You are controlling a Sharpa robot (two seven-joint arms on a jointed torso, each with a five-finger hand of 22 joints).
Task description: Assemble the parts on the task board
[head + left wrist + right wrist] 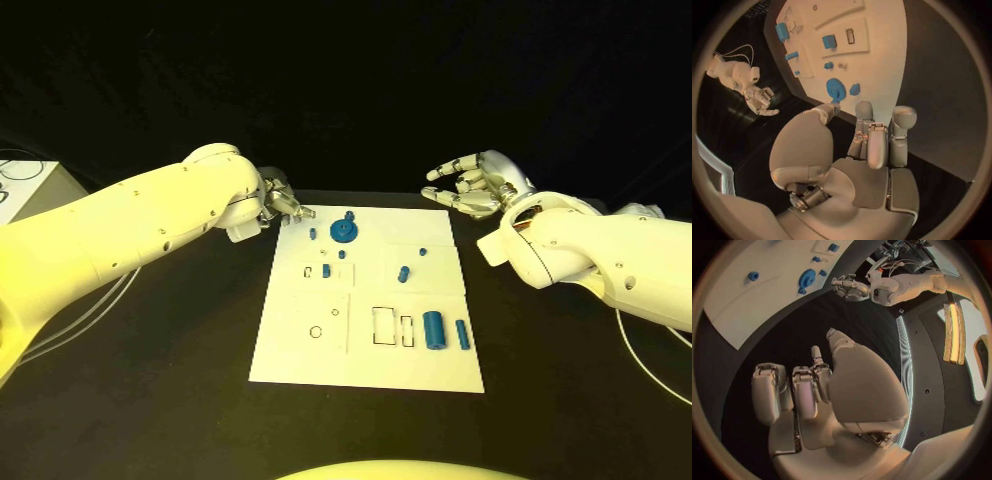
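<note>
The white task board [368,345] is seen lying flat in the middle of the black counter [173,400], with small blue parts [433,329] scattered on it. The left hand [277,207] is held at its far left corner, fingers spread, nothing grasped. The right hand [472,185] is raised beyond the far right corner, fingers loosely curled apart, nothing held.

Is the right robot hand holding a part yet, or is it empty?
Empty. The right robot hand hovers off the task board's far right corner, fingers apart with nothing between them; the right wrist view agrees.
</note>
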